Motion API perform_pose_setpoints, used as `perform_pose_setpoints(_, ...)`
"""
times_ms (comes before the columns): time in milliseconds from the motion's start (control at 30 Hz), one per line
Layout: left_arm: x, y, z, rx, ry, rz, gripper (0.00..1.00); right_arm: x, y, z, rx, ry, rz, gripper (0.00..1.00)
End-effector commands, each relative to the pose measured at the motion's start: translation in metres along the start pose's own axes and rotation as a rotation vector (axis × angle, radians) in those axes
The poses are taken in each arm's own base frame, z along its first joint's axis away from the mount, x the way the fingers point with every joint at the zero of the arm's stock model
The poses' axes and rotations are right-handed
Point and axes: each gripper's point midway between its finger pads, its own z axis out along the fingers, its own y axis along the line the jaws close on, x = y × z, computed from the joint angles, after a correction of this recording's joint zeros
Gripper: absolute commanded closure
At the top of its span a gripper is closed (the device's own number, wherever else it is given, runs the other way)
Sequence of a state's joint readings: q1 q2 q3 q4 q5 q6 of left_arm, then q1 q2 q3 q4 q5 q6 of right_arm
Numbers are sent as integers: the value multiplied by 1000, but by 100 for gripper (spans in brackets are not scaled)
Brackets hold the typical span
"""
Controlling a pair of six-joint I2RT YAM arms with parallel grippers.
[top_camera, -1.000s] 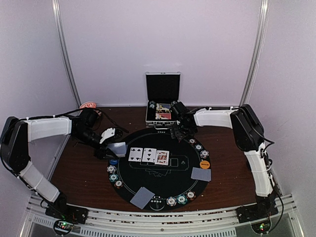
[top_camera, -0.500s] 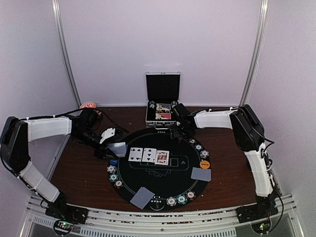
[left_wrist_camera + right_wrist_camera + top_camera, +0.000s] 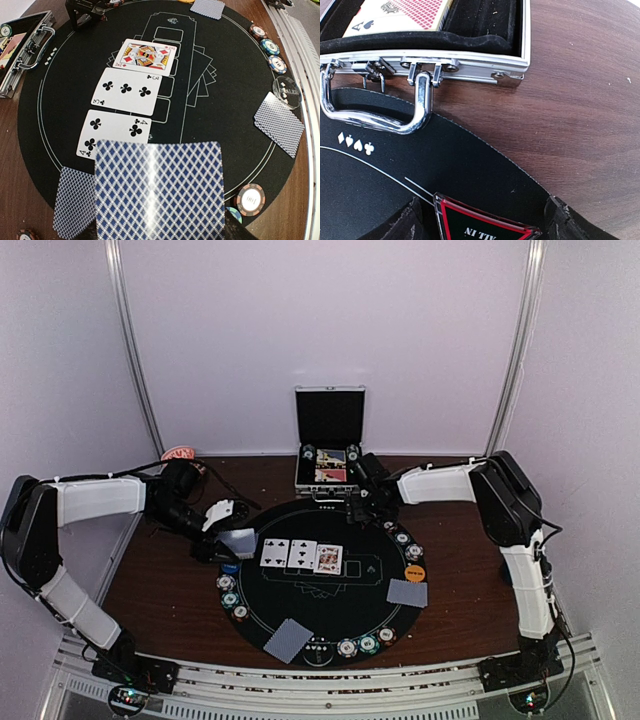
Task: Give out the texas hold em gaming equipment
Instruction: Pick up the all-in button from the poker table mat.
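My left gripper [image 3: 226, 532] is shut on a blue-backed playing card [image 3: 157, 192] and holds it over the left edge of the round black mat [image 3: 350, 585]. Another face-down card [image 3: 75, 201] lies under it. Three face-up cards [image 3: 300, 556] lie in a row at mid mat: the four of clubs [image 3: 117, 132], the three of clubs [image 3: 127, 91] and the king of diamonds [image 3: 145, 54]. My right gripper [image 3: 485, 222] sits at the mat's far edge by the metal case [image 3: 470, 62], with a triangular "ALL IN" token [image 3: 482, 225] gripped between its fingers [image 3: 407, 222].
Striped chips sit round the mat's rim at the left [image 3: 228, 585], front [image 3: 358, 645] and right [image 3: 405, 538]. An orange button [image 3: 414, 573] and face-down cards [image 3: 407, 592] [image 3: 289, 640] lie on the mat. The open case [image 3: 328, 445] stands at the back. A clear disc [image 3: 287, 90] lies near the chips.
My right forearm and elbow have swung a little to the right, while its gripper stays at the mat's far edge. My left arm and its card have not moved.
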State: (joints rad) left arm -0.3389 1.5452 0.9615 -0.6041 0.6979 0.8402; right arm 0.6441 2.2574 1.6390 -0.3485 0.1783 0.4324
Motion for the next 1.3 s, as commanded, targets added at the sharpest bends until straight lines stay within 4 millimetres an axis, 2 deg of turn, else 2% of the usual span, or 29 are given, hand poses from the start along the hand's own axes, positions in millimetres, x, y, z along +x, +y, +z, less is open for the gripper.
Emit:
perform_pose_setpoints(0, -8, 5, -4, -8, -31, 24, 40, 31, -8, -4, 29, 96, -19, 15)
perform_pose_setpoints(267, -8, 5, -4, -9, -32, 24, 40, 36, -8, -6, 47, 93, -21, 19)
perform_pose_setpoints(667, -8, 5, -4, -11, -33, 24, 40, 32, -1, -7, 32, 72, -20, 40)
perform_pose_setpoints(867, -9, 6, -4, -10, -33, 25, 40, 27, 5, -14, 27, 47, -34, 42)
perform_pose_setpoints(1033, -9, 5, -4, -10, -33, 23, 40, 21, 24, -24, -18, 14, -74, 42)
perform_pose_setpoints(1267, -8, 6, -4, -11, -30, 23, 40, 11, 70, -56, -116, -62, -227, 41)
